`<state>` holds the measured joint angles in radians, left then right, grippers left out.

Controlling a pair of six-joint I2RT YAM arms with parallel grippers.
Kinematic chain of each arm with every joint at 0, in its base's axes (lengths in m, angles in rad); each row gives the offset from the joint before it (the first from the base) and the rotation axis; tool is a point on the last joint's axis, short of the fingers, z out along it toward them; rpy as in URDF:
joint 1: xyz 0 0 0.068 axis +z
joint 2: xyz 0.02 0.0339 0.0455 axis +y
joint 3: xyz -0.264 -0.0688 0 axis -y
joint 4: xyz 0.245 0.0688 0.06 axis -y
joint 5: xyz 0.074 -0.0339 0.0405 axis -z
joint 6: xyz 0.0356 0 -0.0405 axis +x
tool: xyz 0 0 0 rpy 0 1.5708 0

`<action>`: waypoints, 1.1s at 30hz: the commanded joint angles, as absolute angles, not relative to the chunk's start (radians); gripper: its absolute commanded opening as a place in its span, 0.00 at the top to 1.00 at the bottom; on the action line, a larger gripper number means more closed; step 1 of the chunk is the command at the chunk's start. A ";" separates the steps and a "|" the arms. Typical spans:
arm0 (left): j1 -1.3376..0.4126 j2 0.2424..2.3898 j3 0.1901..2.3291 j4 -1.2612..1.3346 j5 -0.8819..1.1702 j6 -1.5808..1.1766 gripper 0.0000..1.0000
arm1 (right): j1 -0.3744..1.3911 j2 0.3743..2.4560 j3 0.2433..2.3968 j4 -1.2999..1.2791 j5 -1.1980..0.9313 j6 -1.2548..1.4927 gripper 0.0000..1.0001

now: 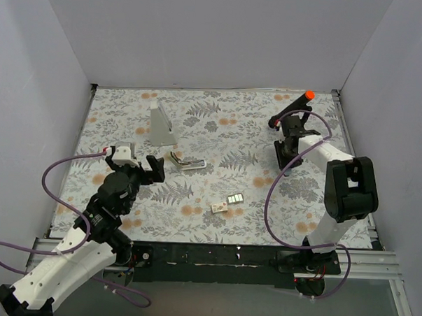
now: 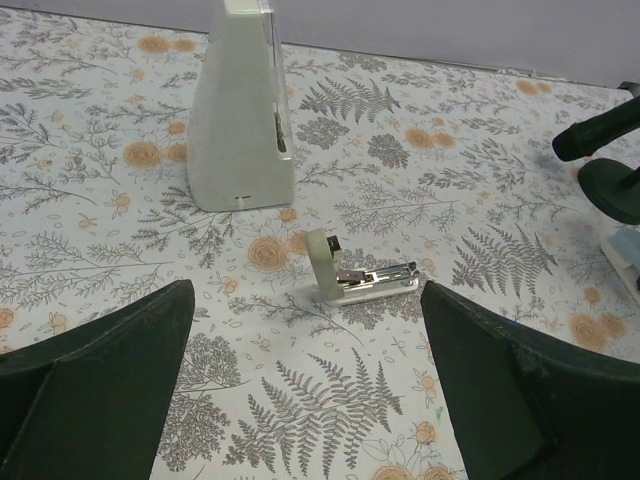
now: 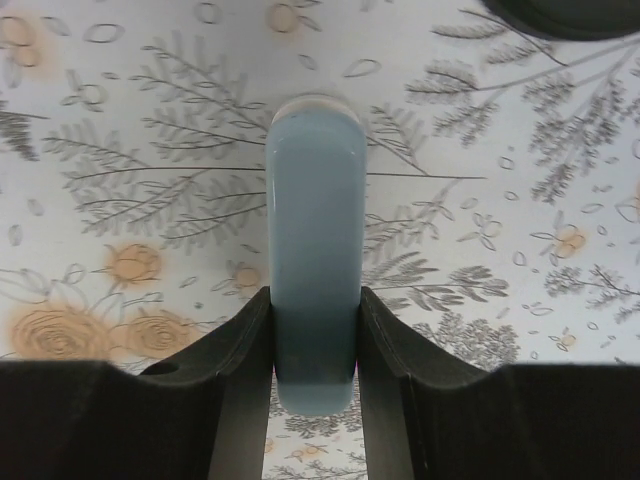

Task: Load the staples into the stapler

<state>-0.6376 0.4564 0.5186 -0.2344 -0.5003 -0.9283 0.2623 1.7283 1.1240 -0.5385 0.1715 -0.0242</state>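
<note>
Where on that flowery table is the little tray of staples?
Find the tall grey-white wedge standing at the back of the flowered table. Come toward the near edge, past the small shiny metal piece, to two tiny items lying close together. The staple tray is the right-hand one, showing silvery-green strips, unlike the plain whitish packet beside it.

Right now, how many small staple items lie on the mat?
2. The whitish packet lies near the front centre; the small tray with strips lies close beside it, a little farther back. More may be hidden from view.
</note>
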 commanded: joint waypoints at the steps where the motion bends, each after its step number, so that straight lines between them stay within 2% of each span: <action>1: -0.634 0.489 0.531 -0.244 -0.483 -0.943 0.02 | 0.218 1.695 1.106 -0.523 0.223 -0.008 0.66; 2: -0.634 0.497 0.531 -0.245 -0.483 -0.943 0.02 | 0.218 1.694 1.109 -0.520 0.216 -0.008 0.59; 5: -0.632 0.523 0.532 -0.244 -0.485 -0.950 0.02 | 0.218 1.687 1.117 -0.522 0.210 -0.008 0.48; 8: -0.627 0.561 0.537 -0.242 -0.499 -0.971 0.02 | 0.216 1.648 1.118 -0.517 0.206 0.026 0.39; 10: -0.623 0.593 0.546 -0.250 -0.511 -1.000 0.02 | 0.221 1.592 1.117 -0.509 0.166 0.032 0.37; 18: -0.611 0.868 0.643 -0.245 -0.476 -1.111 0.02 | 0.271 1.271 1.002 -0.350 0.063 0.035 0.34; 24: -0.611 1.011 0.747 -0.193 -0.425 -0.977 0.02 | 0.313 1.073 0.807 -0.089 -0.208 -0.067 0.36; 29: -0.598 1.074 0.830 -0.204 -0.440 -0.922 0.02 | 0.416 1.100 0.745 0.093 -0.465 -0.242 0.36; 33: -0.588 1.008 0.787 -0.161 -0.445 -0.898 0.02 | 0.477 1.303 0.863 0.066 -0.642 -0.429 0.36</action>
<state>-0.6014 1.0760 0.7948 -0.1970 -0.4362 -0.9531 0.4274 1.1564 0.7589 -0.0254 -0.3923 -0.2070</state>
